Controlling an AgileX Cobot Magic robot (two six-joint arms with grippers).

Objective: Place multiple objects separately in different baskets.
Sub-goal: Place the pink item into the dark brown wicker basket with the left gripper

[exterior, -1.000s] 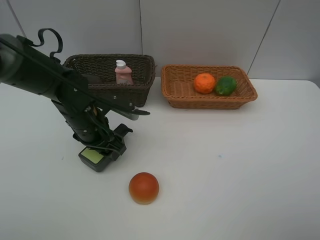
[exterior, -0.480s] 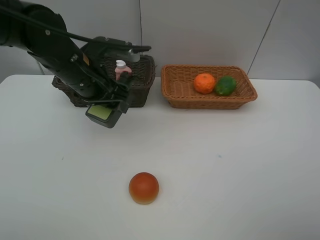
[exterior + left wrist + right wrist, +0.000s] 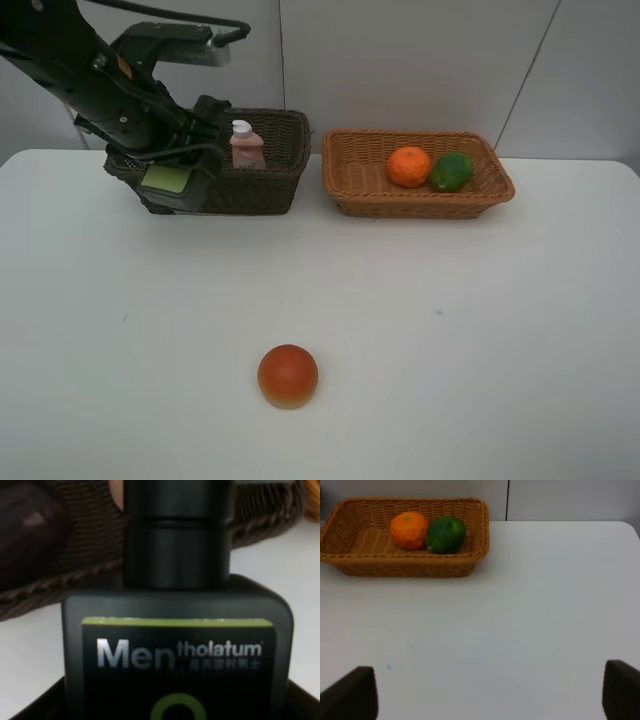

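Note:
My left gripper (image 3: 176, 194) is shut on the dark green pump bottle (image 3: 165, 178) and holds it off the table against the front left of the dark brown basket (image 3: 270, 185). The bottle (image 3: 175, 645) fills the left wrist view, with dark wicker behind it. A pink bottle (image 3: 245, 145) with a white cap stands inside that basket. The light tan basket (image 3: 420, 207) holds an orange (image 3: 408, 166) and a green fruit (image 3: 452, 171). A red-orange fruit (image 3: 288, 375) lies alone on the table near the front. My right gripper (image 3: 485, 697) is open and empty above bare table.
The white table (image 3: 480, 330) runs to a grey wall behind both baskets. The left arm (image 3: 90, 70) rises over the back left corner. The tan basket (image 3: 405, 565) shows far ahead in the right wrist view.
The left arm has lifted the green pump bottle off the table and carried it back and up to the dark basket's front left. The right gripper has not moved.

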